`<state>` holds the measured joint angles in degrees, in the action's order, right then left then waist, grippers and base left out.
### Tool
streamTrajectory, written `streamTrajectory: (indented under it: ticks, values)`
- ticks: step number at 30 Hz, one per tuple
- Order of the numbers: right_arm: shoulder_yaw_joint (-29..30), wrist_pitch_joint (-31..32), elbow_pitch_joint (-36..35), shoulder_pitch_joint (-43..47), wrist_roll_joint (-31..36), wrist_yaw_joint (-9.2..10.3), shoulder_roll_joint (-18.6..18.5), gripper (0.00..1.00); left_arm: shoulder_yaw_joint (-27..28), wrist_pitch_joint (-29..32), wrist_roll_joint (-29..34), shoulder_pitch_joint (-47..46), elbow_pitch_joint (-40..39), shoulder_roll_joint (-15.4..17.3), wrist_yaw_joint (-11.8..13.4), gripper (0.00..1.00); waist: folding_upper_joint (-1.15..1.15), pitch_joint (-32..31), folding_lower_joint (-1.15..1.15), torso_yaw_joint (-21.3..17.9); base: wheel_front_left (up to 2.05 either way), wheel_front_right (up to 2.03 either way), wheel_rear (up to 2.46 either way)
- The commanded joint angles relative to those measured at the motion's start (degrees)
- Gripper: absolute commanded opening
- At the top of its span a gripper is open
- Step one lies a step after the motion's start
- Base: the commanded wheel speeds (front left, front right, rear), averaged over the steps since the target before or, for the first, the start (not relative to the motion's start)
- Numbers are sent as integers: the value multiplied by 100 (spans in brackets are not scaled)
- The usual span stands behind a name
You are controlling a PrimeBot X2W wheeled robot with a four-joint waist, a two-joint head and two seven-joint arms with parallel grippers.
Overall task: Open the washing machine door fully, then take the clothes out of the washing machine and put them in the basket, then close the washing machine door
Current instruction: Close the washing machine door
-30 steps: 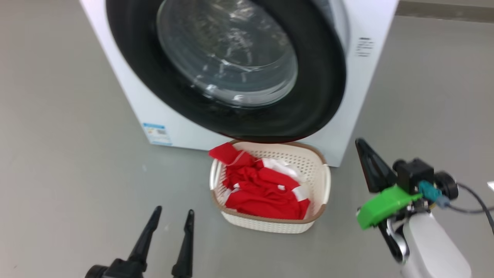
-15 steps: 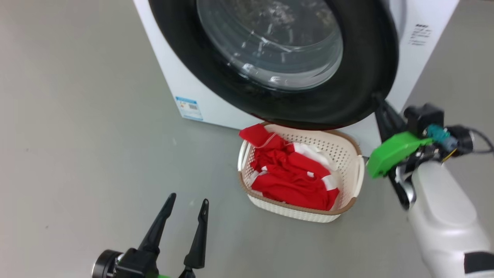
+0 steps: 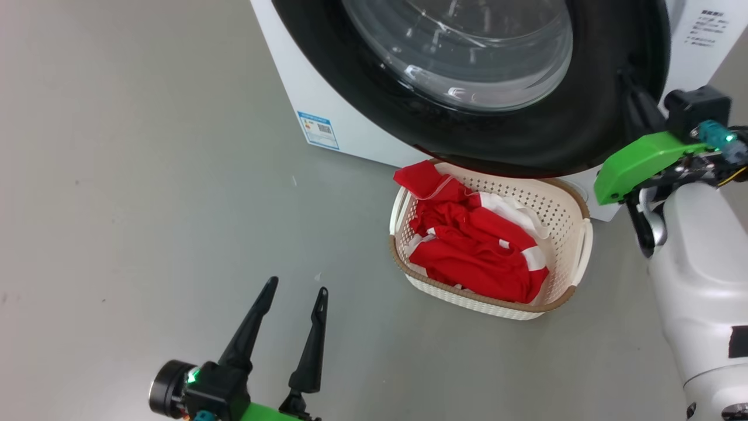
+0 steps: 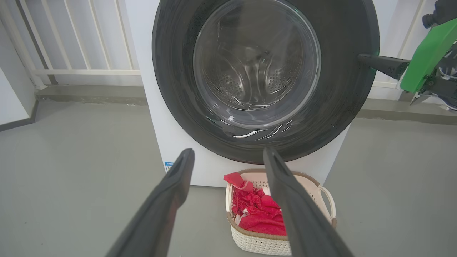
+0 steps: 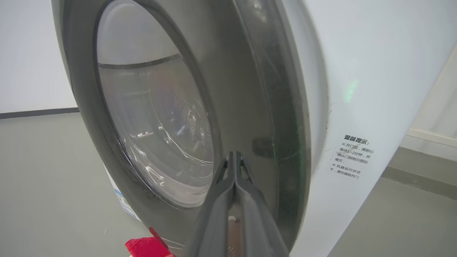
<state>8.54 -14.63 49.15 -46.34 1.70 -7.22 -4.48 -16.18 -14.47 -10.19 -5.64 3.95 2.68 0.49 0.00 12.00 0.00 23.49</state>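
The washing machine (image 3: 350, 134) is a white box at the top of the head view. Its door (image 3: 526, 134), a black rim around bulging glass, lies close against the front; whether it is latched I cannot tell. My right gripper (image 3: 634, 96) is shut, and its tips touch the right side of the door's rim (image 5: 242, 89), as the right wrist view shows (image 5: 234, 157). The basket (image 3: 467, 295) stands on the floor just below the door with the red and white clothes (image 3: 479, 251) heaped inside. My left gripper (image 3: 297, 287) hovers open and empty over the floor, left of the basket.
Grey floor (image 3: 146, 204) spreads to the left and front of the machine. A white railing (image 4: 71, 43) and a low kerb run behind it. My pale right forearm (image 3: 701, 280) stands right of the basket. A blue label (image 3: 318, 130) sits low on the machine's front.
The camera has shifted, so the machine and basket sit further right. My shut right gripper has moved over to the door's rim. The left gripper stays open.
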Motion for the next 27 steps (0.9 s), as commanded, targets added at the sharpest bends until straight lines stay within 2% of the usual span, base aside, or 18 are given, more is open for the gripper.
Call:
streamTrajectory:
  ticks: [1,13,22,27]
  values:
    - [-52,-36,-100,-195,68,-26,47,0,153,-52,-44,-186,-124,20,-11,100,0,81,0,73,0,0,0]
    - [622,-37,66,-839,214,-26,-165,0,-17,-52,-311,-338,-168,20,39,100,0,466,0,227,0,0,0]
    - [708,-37,482,-1588,475,-26,-475,0,-101,-52,-489,-459,-235,20,113,100,0,863,0,264,0,0,0]
    - [726,-37,523,-1750,570,-26,-497,0,-111,-52,-490,-495,-225,20,141,100,0,922,0,246,0,0,0]
